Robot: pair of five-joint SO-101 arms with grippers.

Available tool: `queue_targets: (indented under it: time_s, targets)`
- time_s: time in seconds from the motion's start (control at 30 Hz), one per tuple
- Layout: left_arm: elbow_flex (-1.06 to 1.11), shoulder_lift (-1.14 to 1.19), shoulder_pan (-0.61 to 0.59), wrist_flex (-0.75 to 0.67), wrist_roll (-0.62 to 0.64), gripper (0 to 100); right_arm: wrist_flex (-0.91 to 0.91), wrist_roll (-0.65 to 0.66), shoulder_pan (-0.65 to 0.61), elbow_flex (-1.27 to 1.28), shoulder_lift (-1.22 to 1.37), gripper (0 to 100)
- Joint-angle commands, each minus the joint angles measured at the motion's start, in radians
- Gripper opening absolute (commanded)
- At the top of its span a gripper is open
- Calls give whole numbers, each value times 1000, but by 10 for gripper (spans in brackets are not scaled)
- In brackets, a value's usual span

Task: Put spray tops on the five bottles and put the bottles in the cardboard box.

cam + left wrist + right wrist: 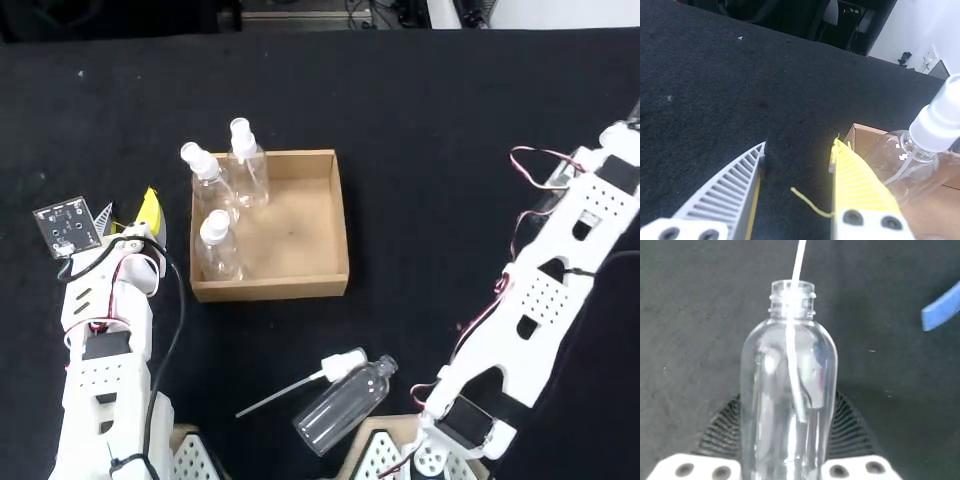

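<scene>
Clasps a clear uncapped bottle [765, 385] by its lower body in the right gripper [788, 396], against the black table [690, 300], with a thin tube [799, 270] running through its neck; looks light, slick and easily squashed, so calls for a gentle hold mid-body.

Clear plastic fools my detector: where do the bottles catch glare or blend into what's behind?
High view: bright streaks on the lying bottle, the mat showing through; the boxed bottles fade into the box. Right wrist view: highlights run down the bottle in the right claw. Left wrist view: the box shows through the nearest bottle.
</scene>
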Motion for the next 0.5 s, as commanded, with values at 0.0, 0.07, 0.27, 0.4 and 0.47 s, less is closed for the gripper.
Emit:
queue_targets:
  time_s: [0.0, 0.07, 0.27, 0.4, 0.47]
  targets:
    - [-13, -11, 10, -26, -2, 191, 3, 9, 18, -50, -131, 10]
    - [-13, -11, 10, -26, -2, 191, 3, 9, 18, -50, -148, 10]
    - [-13, -11, 10, -26, -2, 191, -2, 46, 11, -50, -166, 10]
    - [-15, -11, 10, -26, -2, 191, -8, 49, 17, -51, -174, 10]
    - [-15, -11, 10, -26, -2, 191, -6, 49, 17, -51, -189, 10]
